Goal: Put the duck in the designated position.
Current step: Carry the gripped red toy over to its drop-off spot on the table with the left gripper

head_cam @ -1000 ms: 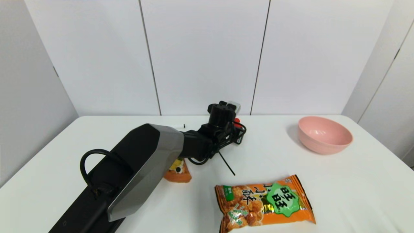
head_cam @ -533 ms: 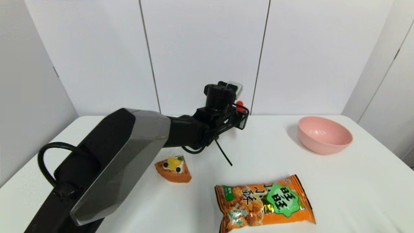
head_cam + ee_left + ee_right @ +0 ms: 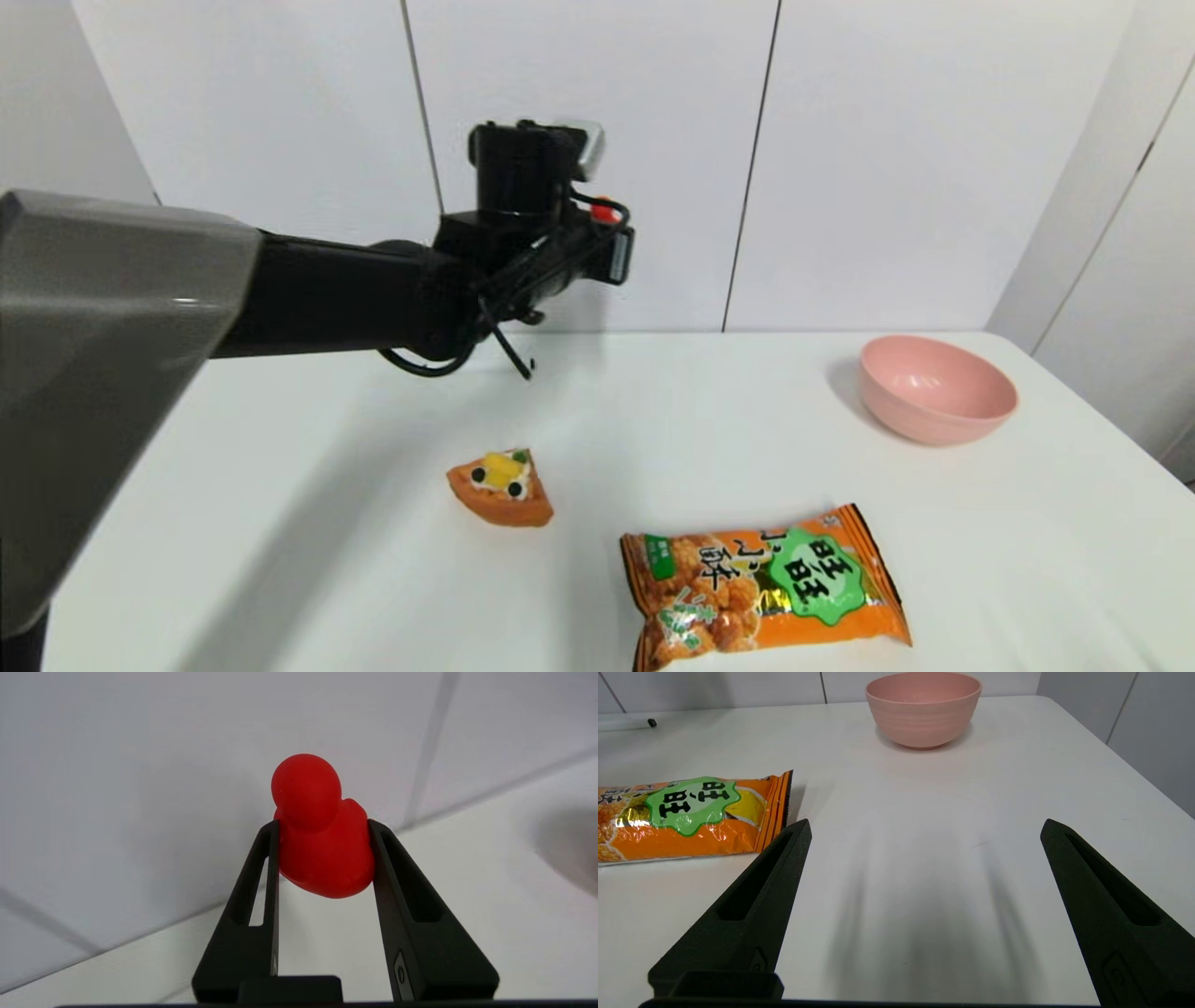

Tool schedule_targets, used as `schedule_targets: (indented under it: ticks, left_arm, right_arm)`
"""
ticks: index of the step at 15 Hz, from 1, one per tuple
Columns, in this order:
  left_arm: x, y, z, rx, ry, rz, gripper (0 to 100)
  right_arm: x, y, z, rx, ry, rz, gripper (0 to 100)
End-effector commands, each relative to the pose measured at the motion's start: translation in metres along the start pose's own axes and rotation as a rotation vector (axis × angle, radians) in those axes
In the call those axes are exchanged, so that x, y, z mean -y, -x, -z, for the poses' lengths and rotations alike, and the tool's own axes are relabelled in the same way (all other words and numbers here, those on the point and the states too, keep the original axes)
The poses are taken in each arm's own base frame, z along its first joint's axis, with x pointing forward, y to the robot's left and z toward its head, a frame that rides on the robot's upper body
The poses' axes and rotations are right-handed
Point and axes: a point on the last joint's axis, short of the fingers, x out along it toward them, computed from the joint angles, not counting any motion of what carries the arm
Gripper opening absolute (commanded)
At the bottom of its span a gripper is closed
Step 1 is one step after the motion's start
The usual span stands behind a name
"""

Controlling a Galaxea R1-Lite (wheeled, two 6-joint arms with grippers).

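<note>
White matte table point(image 3: 653, 420) seen below raised left arm. Crinkled glossy orange snack bag point(image 3: 761, 586), smooth round pink bowl point(image 3: 936, 387), wedge-shaped orange cake slice point(image 3: 501, 488) laid on it. Left gripper point(image 3: 324, 858) held high near wall; fingers point(image 3: 261, 877) closed on glossy red duck point(image 3: 322, 835), round head protruding above tips. Right gripper point(image 3: 924, 830) kept low over table, fingers spread wide, nothing held.

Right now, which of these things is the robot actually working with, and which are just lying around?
In use:
- red toy duck, clamped in the raised left gripper

Lying about:
- pink bowl
- orange snack bag
- cake slice toy
- marker pen
- right gripper, open and idle above the table
</note>
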Motion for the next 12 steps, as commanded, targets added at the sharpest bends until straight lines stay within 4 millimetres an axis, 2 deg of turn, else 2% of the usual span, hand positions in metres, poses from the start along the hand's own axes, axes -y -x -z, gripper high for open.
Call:
schedule_targets:
  ticks: [1,3,6,9,12]
  left_arm:
    - [-0.052,0.027,-0.017,0.01,-0.059,-0.12,0]
    - [-0.08,0.037,-0.009,-0.034,-0.098,-0.177,0]
    - [-0.104,0.043,0.002,-0.07,-0.092,-0.209,0]
    - [-0.119,0.038,0.013,-0.088,-0.083,-0.119,0]
    - [-0.124,0.028,0.029,-0.119,-0.069,-0.064,0]
  right_arm:
    - [0.0,0.0,0.0,0.0,0.0,0.0,100]
    - [0.0,0.0,0.0,0.0,0.0,0.0,100]
    - [0.0,0.0,0.0,-0.001,0.0,0.0,100]
    - [0.0,0.0,0.0,-0.001,0.0,0.0,100]
    - [0.0,0.0,0.0,-0.001,0.0,0.0,100]
